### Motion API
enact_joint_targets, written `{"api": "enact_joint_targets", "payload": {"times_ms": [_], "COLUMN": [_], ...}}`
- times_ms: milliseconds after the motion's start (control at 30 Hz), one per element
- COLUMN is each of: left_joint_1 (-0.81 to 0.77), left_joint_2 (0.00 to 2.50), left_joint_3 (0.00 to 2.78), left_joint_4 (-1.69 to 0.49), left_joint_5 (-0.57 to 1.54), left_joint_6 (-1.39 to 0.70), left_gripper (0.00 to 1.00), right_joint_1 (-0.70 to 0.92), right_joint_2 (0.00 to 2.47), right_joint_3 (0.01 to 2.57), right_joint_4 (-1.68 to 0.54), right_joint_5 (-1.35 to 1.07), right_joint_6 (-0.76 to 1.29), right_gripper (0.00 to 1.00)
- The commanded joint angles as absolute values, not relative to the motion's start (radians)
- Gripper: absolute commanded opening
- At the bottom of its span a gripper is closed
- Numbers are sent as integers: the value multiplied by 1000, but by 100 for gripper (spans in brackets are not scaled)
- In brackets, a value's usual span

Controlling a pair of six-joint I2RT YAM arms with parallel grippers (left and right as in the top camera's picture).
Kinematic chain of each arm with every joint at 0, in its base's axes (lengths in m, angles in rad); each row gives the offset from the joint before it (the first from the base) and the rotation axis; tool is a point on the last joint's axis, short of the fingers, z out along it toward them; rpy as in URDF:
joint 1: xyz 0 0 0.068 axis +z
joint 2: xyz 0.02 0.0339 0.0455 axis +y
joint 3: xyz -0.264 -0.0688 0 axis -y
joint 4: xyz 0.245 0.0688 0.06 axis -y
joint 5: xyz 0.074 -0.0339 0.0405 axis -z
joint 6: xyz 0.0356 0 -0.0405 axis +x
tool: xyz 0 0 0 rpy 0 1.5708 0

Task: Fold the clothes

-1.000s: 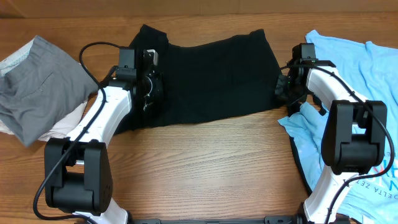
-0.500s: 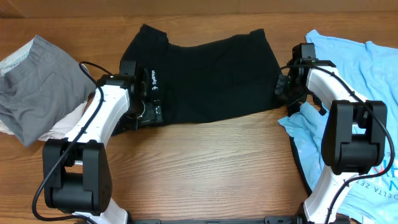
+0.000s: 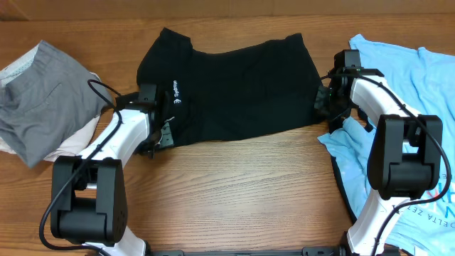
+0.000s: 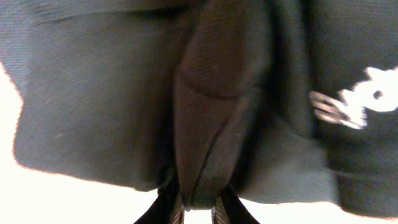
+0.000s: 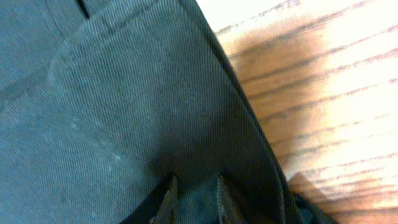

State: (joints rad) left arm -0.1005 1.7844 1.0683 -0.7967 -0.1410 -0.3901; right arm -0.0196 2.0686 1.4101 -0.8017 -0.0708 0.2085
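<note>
Jaws L pinch, R part open on blk shirt (image 3: pixel 234 85), spread flat-ish.

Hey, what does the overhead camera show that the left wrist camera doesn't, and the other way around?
Only the overhead view shows the whole layout: the black garment spread flat, the right gripper at its right edge, grey clothes to the left, a light blue shirt to the right, and the wooden table. Only the left wrist view shows the left gripper pinching a raised ridge of the black fabric. Both show the garment's white logo.
</note>
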Motion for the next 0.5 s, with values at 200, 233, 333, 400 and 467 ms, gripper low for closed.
{"api": "enact_joint_targets", "payload": {"times_ms": [200, 233, 333, 400, 467], "left_joint_1": [20, 30, 47, 46, 45], "left_joint_2": [1773, 1773, 1773, 1768, 1750], "left_joint_3": [1059, 1059, 1059, 1063, 1065], "left_joint_4": [-972, -986, -995, -994, -981], "left_joint_5": [-253, -259, -249, -215, -142], "left_joint_6": [-397, -397, -376, -350, -313], "left_gripper": [19, 18, 15, 5, 5], "right_joint_1": [-24, -24, -24, -23, -23], "right_joint_2": [2090, 2090, 2090, 2085, 2065], "right_joint_3": [1375, 1375, 1375, 1376, 1377], "right_joint_4": [-1105, -1124, -1141, -1120, -1092], "right_joint_5": [30, 30, 30, 28, 28], "right_joint_6": [308, 308, 308, 308, 308], "right_gripper": [16, 16, 16, 16, 16]}}
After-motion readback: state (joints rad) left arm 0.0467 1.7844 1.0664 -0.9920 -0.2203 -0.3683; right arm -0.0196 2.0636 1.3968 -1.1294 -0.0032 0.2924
